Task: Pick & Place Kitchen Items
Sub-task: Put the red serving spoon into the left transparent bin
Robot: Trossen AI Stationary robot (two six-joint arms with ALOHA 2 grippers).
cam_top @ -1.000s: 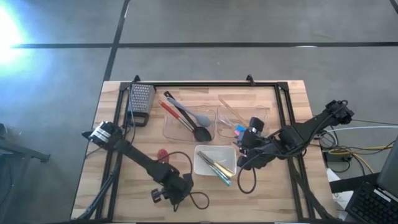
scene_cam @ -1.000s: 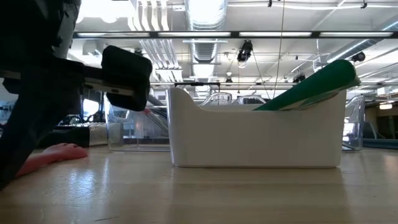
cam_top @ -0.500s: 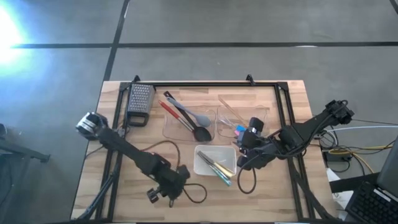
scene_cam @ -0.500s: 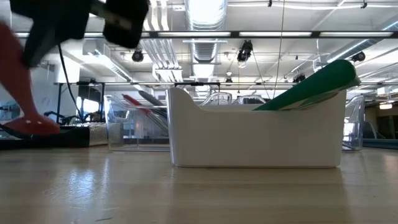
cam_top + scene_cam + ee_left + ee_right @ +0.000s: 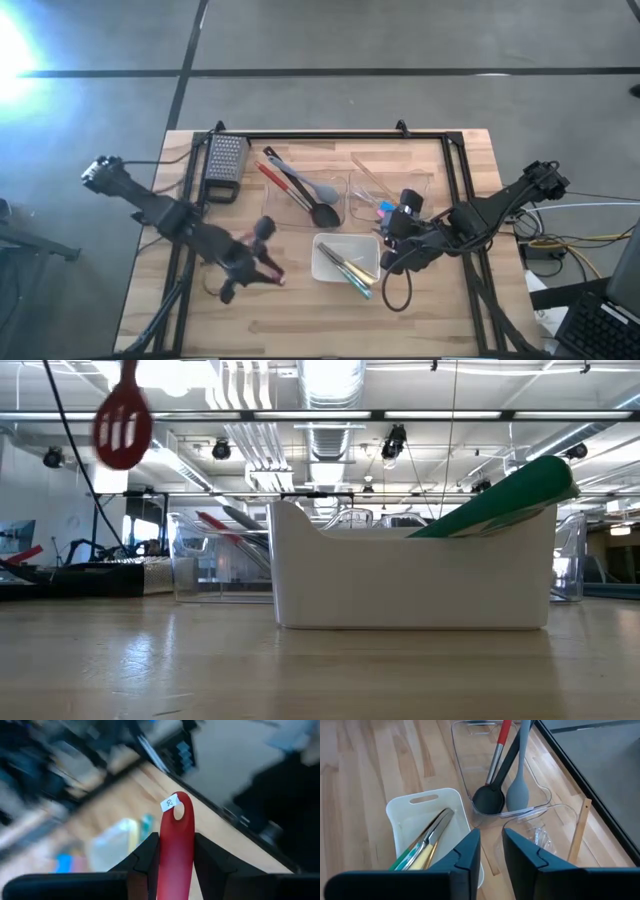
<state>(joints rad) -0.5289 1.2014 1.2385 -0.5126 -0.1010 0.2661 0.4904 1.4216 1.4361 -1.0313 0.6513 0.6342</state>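
Note:
My left gripper (image 5: pixel 175 837) is raised over the table's left half (image 5: pixel 248 268), shut on a red slotted spatula (image 5: pixel 122 428). The spatula is well above the wood. My right gripper (image 5: pixel 490 837) hovers over the gap between the white tray (image 5: pixel 330 262) and the clear bins. Its fingers stand slightly apart with nothing between them. The tray holds green and yellow utensils (image 5: pixel 422 847). A black ladle (image 5: pixel 489 800), a grey spoon (image 5: pixel 519 795) and a red-handled utensil (image 5: pixel 501 740) lie in the left clear bin (image 5: pixel 305 195). My left gripper pinches the spatula's red handle (image 5: pixel 176 852) between its two fingers. The handle's free end (image 5: pixel 176 810), with a hang hole and a white label, sticks out past the fingertips. The spatula is lifted clear, and its slotted head shows high in the low view.
A metal grater (image 5: pixel 226 163) lies at the far left of the table. A second clear bin (image 5: pixel 390 190) stands right of the first, with blue and pink items in it. A black frame (image 5: pixel 330 137) runs along the far edge and both sides. Bare wood lies along the near edge.
My left gripper has risen from near the table's front edge and swung toward the left and far side, tipping from steeply down to nearer level. The red spatula, whose head lay on the wood, has come up with it and now hangs clear.

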